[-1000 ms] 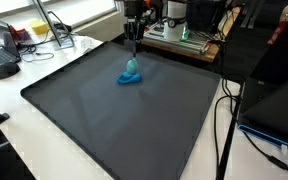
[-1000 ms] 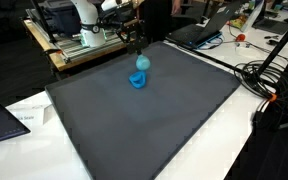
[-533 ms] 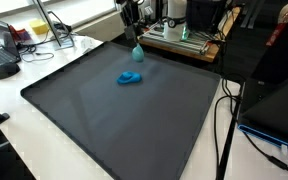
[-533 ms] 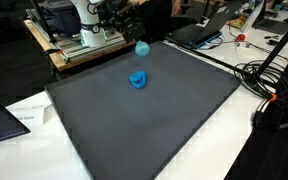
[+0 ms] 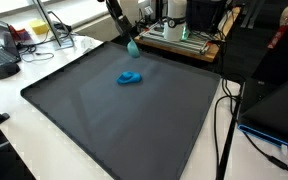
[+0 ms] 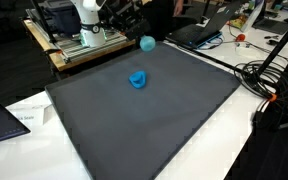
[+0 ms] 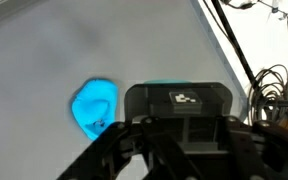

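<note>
- The white worktop [image 5: 14, 100] carries a large dark mat [image 5: 114, 130] (it fills most of both exterior views).
- The arm [image 5: 116, 12] leans in over the mat's far edge.
- The fingers [image 5: 128, 37] are clenched on a teal lump [image 5: 132, 47], which hangs in the air above the mat.
- A blue lump [image 5: 130, 78] lies on the mat below, apart from the teal lump.

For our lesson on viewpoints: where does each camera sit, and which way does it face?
Exterior view: off a mat corner, facing the arm; hand holds teal lump.
Exterior view: off another mat corner, facing arm and hand.
Wrist view: above the mat, looking down past the hand.
All share the blue lump.
</note>
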Tool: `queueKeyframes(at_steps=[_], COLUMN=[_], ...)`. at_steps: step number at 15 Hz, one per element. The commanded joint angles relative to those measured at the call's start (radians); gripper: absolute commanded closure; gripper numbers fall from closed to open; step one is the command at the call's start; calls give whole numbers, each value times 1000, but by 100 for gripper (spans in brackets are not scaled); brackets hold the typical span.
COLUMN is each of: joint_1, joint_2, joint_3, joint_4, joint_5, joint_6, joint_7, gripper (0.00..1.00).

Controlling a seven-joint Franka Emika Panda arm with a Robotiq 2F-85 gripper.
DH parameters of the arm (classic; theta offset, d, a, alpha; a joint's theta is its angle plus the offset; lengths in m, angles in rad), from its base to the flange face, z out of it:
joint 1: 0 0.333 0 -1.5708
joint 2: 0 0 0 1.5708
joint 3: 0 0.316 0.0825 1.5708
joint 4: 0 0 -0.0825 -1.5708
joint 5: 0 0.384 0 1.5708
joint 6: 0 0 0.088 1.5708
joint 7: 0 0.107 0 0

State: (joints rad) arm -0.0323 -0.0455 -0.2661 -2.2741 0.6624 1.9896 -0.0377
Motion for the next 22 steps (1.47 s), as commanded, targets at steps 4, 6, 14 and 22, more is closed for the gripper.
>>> queueKeyframes(at_steps=[4, 6, 14, 22], joint_1=[-88, -104, -130, -126], joint_2=[312, 366, 511, 591], joint_3=[61, 68, 70, 50], joint_4=[190, 225, 322, 350], joint_5=[11, 5, -47, -111], joint_6=[-11, -12, -63, -57], joint_7=[135, 167, 308, 413], gripper=[78, 78, 78, 78])
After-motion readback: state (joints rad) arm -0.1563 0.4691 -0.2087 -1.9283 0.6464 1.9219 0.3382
